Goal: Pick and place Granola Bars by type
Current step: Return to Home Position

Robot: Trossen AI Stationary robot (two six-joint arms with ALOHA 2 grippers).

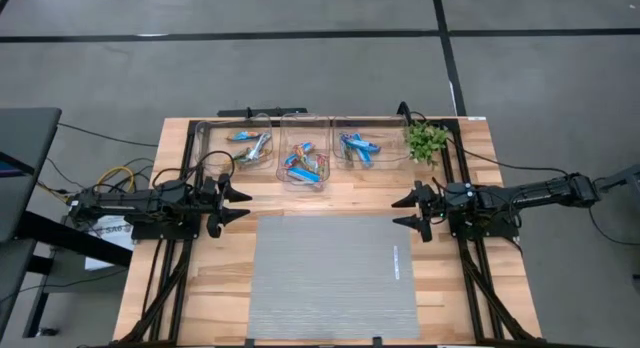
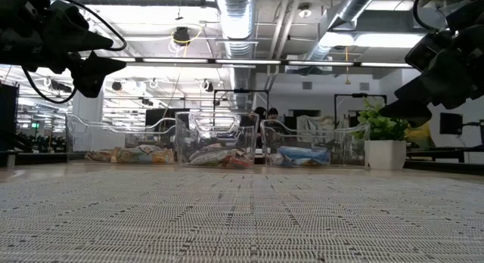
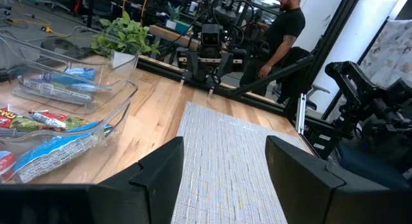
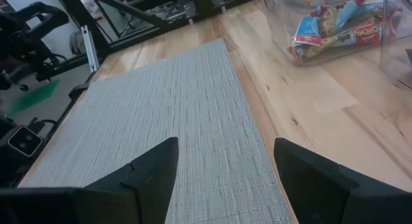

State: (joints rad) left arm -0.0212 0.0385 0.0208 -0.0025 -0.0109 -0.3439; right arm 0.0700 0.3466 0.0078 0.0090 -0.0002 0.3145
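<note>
The granola bars lie in three clear bins along the table's far side: mixed ones in the left bin point(image 1: 252, 146), a mixed pile in the middle bin point(image 1: 305, 165), blue ones in the right bin point(image 1: 359, 148). My left gripper point(image 1: 240, 204) hovers open above the table's left side, near the grey mat's far left corner. My right gripper point(image 1: 403, 212) hovers open on the right, near the mat's far right corner. Each points toward the other. The low view shows the three bins point(image 2: 219, 155) in a row.
A grey woven mat point(image 1: 333, 278) covers the table's near middle. A small potted plant point(image 1: 427, 140) stands at the far right, beside the right bin. A person point(image 3: 278, 32) stands beyond the table's right side. Cables hang off the left edge point(image 1: 115, 178).
</note>
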